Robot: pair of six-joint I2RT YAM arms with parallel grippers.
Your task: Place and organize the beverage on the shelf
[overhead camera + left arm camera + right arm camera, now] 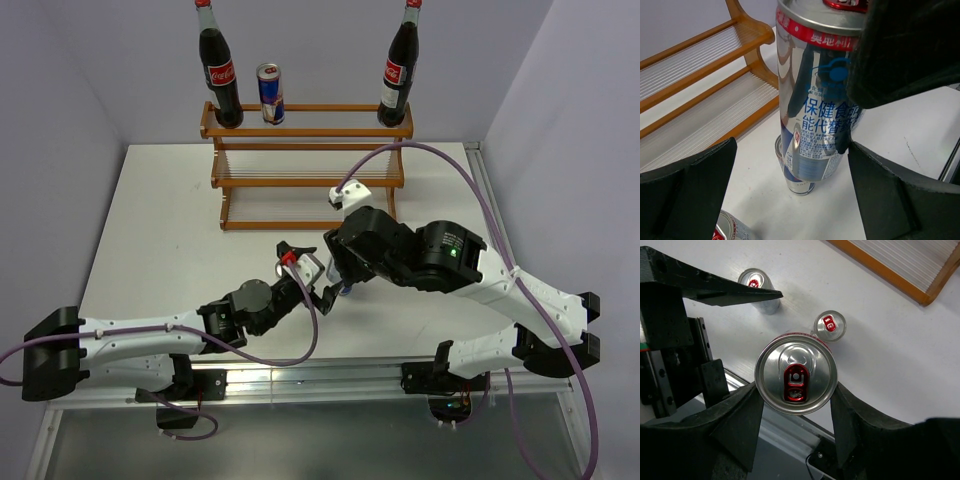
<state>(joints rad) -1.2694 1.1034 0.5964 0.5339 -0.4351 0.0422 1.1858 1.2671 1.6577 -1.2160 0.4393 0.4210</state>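
Right hand (796, 390): clamped on a can (795, 371) — raised above the desk (880, 340).
Left hand (790, 200): wide apart, facing that can.
Shelf (305, 180): top-tier gap between far can (270, 93) and right bottle (397, 70).

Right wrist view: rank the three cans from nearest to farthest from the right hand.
1. held can: centre of view, clamped between the fingers of the right hand.
2. middle can: just beyond the held one, slightly to the right, standing.
3. far can: upper left of view, standing.
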